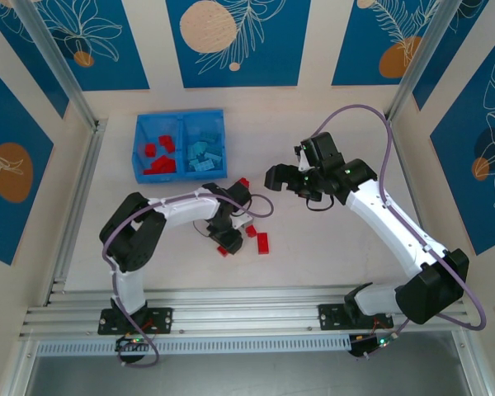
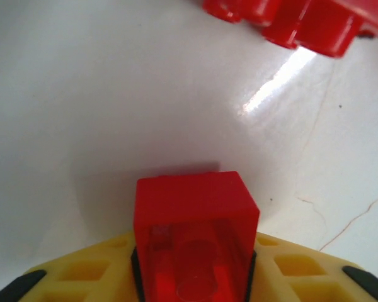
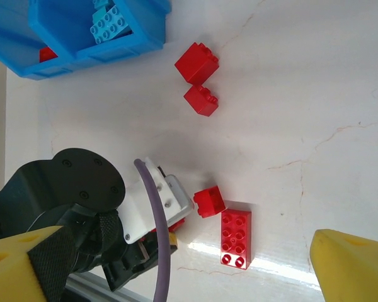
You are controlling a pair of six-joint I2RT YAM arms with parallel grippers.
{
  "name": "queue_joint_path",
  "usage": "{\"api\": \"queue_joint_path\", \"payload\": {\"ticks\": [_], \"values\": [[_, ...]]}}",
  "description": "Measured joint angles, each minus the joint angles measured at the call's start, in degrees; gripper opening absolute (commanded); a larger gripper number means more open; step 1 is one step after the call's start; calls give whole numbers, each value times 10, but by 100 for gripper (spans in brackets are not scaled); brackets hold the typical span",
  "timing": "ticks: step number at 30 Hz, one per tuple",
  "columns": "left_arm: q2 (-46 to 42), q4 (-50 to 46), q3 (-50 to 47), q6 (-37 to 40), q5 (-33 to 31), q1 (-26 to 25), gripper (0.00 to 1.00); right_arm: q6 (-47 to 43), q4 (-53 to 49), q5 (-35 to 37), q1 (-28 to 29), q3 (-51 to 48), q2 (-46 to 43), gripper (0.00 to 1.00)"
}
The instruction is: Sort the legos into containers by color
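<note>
My left gripper (image 1: 226, 244) is low at the table, shut on a small red lego (image 2: 195, 233) that sits between its yellow jaws (image 1: 223, 250). A second red lego (image 2: 302, 19) lies just ahead of it. More red legos rest on the table: a long one (image 3: 236, 239), a small one (image 3: 209, 201) beside it, and a pair (image 3: 198, 78) nearer the tray. The blue tray (image 1: 137, 148) holds red legos (image 1: 161, 157) in its left compartment and light blue legos (image 1: 205, 155) in its right. My right gripper (image 1: 293, 180) hovers open and empty above the table.
The left arm's wrist (image 3: 69, 201) and purple cable (image 3: 154, 239) cross the low left of the right wrist view. Aluminium rails (image 1: 231, 318) run along the near edge, and patterned walls enclose the table. Bare tabletop (image 1: 338, 247) lies to the right of the loose legos.
</note>
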Motion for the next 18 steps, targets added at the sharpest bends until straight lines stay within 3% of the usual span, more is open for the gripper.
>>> {"api": "queue_joint_path", "payload": {"ticks": [5, 9, 13, 18], "values": [[-49, 7, -14, -10, -32, 14, 37, 2, 4, -5, 0, -11, 0, 97], [-117, 16, -12, -29, -45, 59, 37, 2, 11, -12, 0, -12, 1, 97], [-174, 16, 35, -57, -45, 158, 37, 2, 17, -16, 0, -11, 9, 97], [-155, 12, 157, -80, -49, 280, 38, 5, 29, -27, 0, 0, 37, 97]]}}
